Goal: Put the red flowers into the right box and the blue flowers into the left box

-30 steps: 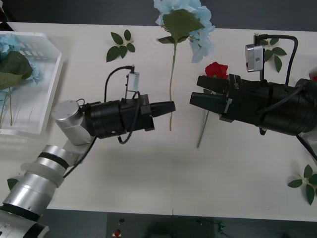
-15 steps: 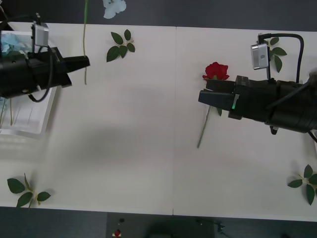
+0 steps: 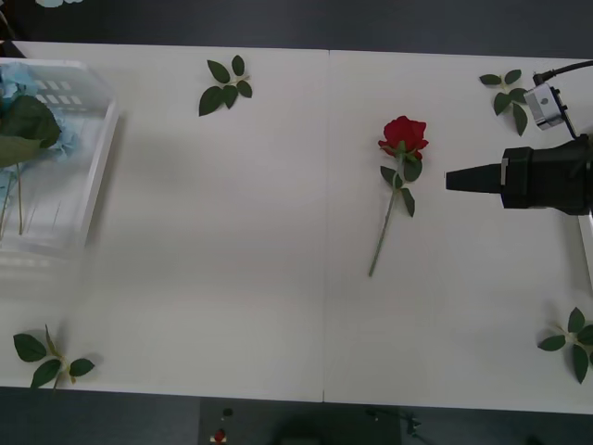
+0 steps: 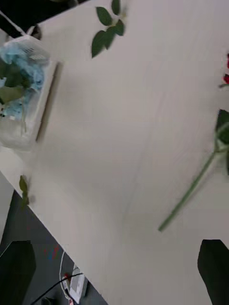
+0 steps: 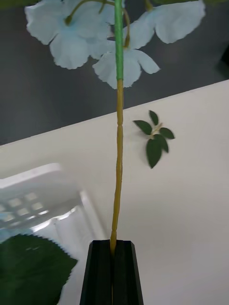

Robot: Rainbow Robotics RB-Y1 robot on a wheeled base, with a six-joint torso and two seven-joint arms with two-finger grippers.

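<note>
My left tool (image 5: 113,248) is clenched on a blue flower's stem (image 5: 117,157) above the left box (image 5: 43,200). My right tool (image 3: 451,180) hangs released beside the red rose (image 3: 402,135) lying on the bench (image 3: 232,260).

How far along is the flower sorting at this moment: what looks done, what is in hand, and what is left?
Done: blue flowers already lie in the left box. In hand: the left gripper is shut on another blue flower's stem, above that box's corner. Left: one red rose lies on the table, with the right gripper beside it, open and empty.
</note>
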